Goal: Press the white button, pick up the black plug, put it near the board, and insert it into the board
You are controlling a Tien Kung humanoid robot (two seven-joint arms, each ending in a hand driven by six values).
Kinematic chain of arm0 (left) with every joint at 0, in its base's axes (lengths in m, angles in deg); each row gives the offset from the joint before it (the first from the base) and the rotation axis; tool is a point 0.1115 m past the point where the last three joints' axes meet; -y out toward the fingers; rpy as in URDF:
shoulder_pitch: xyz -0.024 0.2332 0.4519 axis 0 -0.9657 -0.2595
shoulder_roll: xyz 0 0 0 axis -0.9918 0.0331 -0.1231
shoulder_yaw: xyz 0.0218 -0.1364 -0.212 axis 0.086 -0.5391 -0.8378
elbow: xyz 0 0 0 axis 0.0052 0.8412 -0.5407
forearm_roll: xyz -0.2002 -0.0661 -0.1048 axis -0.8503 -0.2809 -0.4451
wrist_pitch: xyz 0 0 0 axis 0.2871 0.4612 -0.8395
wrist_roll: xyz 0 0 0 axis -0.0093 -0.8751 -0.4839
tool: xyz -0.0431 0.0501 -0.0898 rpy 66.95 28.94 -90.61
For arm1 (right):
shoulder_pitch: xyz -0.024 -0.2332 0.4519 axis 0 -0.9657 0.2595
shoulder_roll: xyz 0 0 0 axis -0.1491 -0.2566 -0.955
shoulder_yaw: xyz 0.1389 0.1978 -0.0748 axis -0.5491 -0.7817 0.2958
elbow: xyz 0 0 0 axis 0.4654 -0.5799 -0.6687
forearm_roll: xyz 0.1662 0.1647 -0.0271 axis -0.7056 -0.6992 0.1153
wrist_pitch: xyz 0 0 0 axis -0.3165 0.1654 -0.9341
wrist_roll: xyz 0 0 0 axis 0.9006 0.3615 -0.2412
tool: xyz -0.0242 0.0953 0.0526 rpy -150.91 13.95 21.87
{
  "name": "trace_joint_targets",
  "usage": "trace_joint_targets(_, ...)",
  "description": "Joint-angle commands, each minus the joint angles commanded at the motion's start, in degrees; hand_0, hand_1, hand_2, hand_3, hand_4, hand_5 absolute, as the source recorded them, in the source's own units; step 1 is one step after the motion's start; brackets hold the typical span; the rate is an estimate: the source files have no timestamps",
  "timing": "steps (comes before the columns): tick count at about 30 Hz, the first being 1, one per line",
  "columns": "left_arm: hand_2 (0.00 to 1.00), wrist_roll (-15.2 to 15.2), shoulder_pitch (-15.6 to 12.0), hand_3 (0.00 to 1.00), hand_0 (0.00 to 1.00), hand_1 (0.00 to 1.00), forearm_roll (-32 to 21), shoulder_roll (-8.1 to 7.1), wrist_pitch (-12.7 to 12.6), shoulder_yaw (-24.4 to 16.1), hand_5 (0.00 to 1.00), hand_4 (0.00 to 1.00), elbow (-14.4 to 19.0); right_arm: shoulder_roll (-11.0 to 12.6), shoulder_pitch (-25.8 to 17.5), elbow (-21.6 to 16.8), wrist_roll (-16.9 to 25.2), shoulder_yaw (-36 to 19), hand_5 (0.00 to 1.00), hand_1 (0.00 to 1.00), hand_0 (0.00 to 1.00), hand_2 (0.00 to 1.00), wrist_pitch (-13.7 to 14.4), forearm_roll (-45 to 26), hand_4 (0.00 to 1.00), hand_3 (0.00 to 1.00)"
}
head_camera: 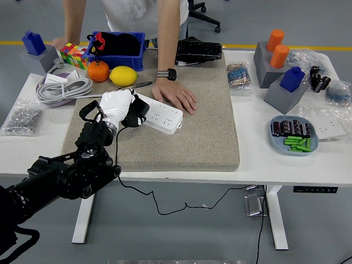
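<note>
Head view: left hand (120,106) pinches the black plug (137,114) at the power strip's (159,115) nine-o'clock end; a person's hand (176,97) rests flat at its one o'clock.

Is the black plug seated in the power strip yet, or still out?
Cannot tell: the left hand holds the black plug at the power strip's near end, hiding the contact.

Black plug (137,116) — at white board's (159,116) left end — on mat.
</note>
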Motion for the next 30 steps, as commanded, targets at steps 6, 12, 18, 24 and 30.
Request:
trace_joint_targets(6,0.287,-1.5,0.0,0.568,0.272,0.290,-1.1,-0.03,-0.4,-0.3,0.002,0.619,-0.3,0.0,0.1,0.0,0.0,0.0,0.348,0.616,0.702,0.592,0.0,0.0,0.645,0.588)
trace_joint_targets(12,0.410,-2.4,0.1,0.560,0.345,0.447,-1.8,-0.06,0.0,-0.4,0.002,0.903,-0.5,0.0,0.1,0.0,0.0,-0.1,0.346,0.617,0.702,0.592,0.0,0.0,0.645,0.588)
trace_joint_targets(18,0.413,-1.8,0.1,0.564,0.326,0.457,-1.6,-0.02,0.6,-0.2,0.008,0.938,-0.5,0.0,0.1,0.0,0.0,-0.1,0.348,0.616,0.702,0.592,0.0,0.0,0.644,0.587)
trace_joint_targets(24,0.415,-1.5,0.1,0.570,0.323,0.462,-1.4,-0.09,0.8,-0.3,0.050,0.966,-0.5,-0.1,0.0,0.0,0.0,-0.1,0.347,0.617,0.702,0.592,0.0,0.0,0.644,0.587)
trace_joint_targets(30,0.417,-1.5,0.1,0.573,0.322,0.463,-1.3,-0.10,0.8,-0.4,0.085,0.985,-0.5,0.0,0.0,0.0,0.0,0.0,0.347,0.616,0.702,0.592,0.0,0.0,0.645,0.588)
